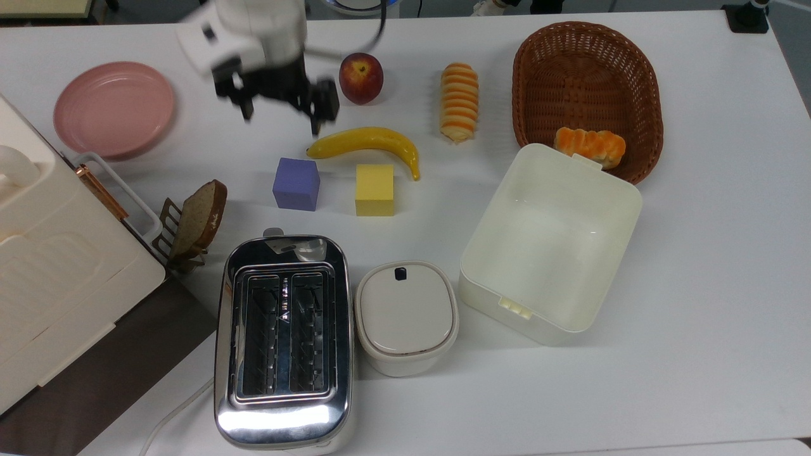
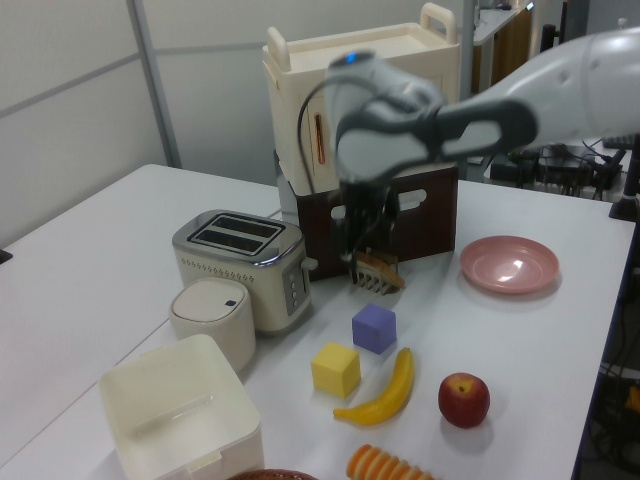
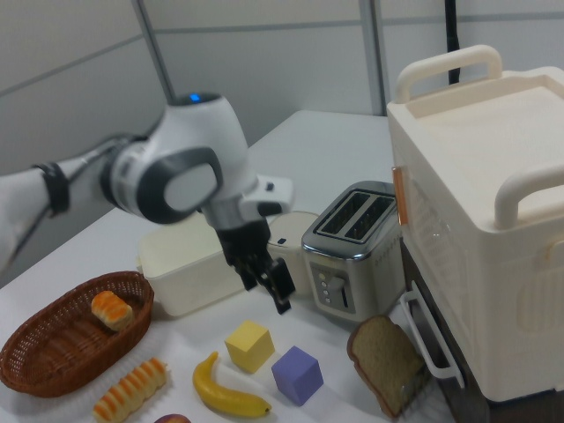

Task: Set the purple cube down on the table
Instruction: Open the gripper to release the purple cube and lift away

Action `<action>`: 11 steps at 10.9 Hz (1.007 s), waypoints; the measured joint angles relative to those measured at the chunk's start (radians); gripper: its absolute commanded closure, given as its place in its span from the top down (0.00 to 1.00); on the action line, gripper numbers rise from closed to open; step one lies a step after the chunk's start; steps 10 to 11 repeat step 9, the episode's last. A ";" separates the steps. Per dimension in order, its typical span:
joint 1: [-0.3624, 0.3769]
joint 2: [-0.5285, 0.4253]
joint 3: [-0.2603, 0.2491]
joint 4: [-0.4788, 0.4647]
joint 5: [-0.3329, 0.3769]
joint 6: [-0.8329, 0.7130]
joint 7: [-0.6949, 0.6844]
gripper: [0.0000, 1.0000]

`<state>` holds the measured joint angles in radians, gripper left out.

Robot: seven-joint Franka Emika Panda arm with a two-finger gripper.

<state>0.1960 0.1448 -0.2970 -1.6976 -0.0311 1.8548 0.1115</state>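
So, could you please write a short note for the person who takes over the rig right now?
Gripper: open, empty, raised above the table between the pink plate and the apple in the top view.
Purple cube: resting on the table, free of the gripper, apart from the yellow cube on the top view's right.
Done: the cube is on the table.
Left: nothing apparent; the arm may just need parking.
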 measured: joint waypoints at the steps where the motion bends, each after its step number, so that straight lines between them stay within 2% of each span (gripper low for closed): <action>1: -0.027 -0.040 0.031 0.013 0.000 -0.042 0.000 1.00; 3: -0.113 -0.073 0.126 0.015 0.000 -0.055 0.003 1.00; 4: -0.126 -0.072 0.143 0.015 0.000 -0.055 0.004 1.00; 11: -0.130 -0.062 0.147 0.014 0.000 -0.055 0.012 1.00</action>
